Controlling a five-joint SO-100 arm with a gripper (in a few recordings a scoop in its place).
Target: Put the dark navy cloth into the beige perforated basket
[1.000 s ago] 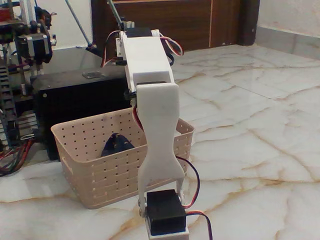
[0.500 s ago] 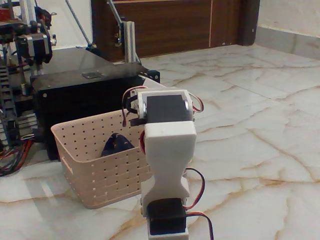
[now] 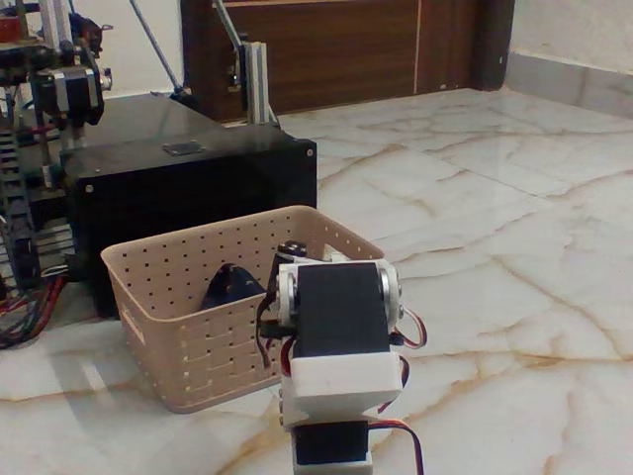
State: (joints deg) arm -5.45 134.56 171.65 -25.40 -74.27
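The dark navy cloth (image 3: 229,286) lay inside the beige perforated basket (image 3: 188,341), slumped against its far wall toward the left end, so I judged the placing step done and only the retreat in hand. My arm (image 3: 338,341) was folded low at the near edge of the marble floor (image 3: 495,247), just in front of the basket's right end, its white link and black servo stacked close over the base. My gripper's jaws were hidden behind that folded link, so I could not tell whether they stood apart or together. The next move called for little: settle at rest without nudging the basket's near wall. A black box (image 3: 188,198) stood behind the basket.
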